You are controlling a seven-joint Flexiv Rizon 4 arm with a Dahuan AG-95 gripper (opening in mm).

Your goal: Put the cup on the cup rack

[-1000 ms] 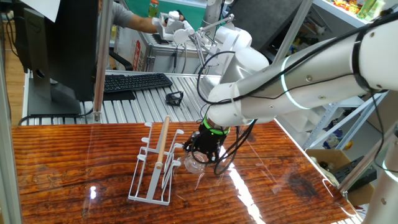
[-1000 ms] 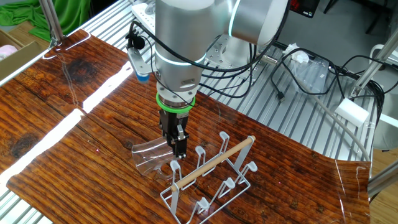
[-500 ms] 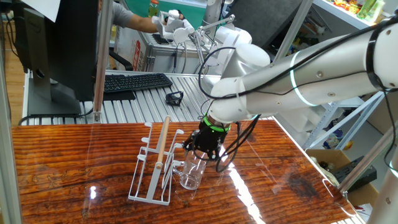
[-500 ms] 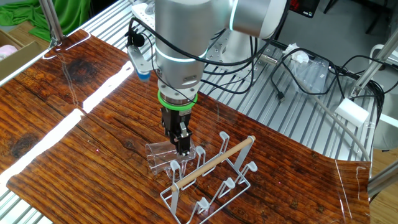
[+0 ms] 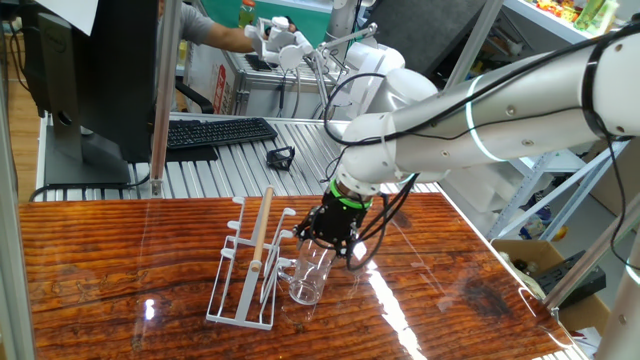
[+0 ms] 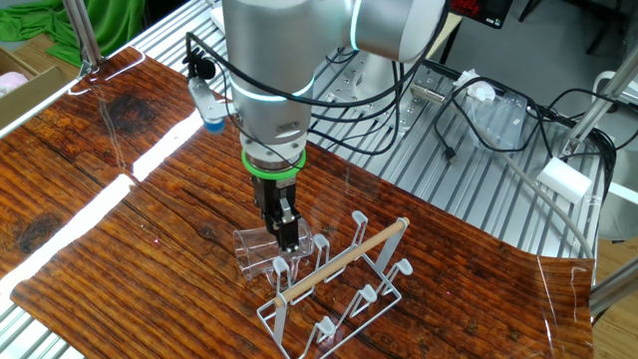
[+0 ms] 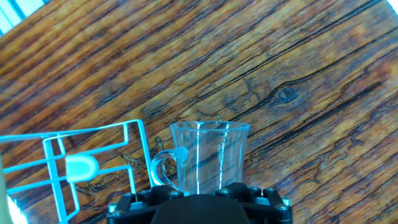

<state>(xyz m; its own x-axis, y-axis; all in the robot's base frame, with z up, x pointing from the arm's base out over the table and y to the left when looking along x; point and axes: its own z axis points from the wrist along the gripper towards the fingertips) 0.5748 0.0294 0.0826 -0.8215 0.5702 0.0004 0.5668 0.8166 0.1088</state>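
Beside the cup rack (image 5: 245, 285), the fingers (image 6: 287, 229) are over the cup (image 5: 308, 272), which lies on its side on the table (image 5: 120, 260).

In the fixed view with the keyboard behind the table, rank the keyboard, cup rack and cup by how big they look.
1. Cup rack, nearest the camera.
2. Keyboard: nearly as long but thin; being farther back, it is probably larger than it appears.
3. Cup, clearly smallest, lying on its side beside the rack under the gripper.
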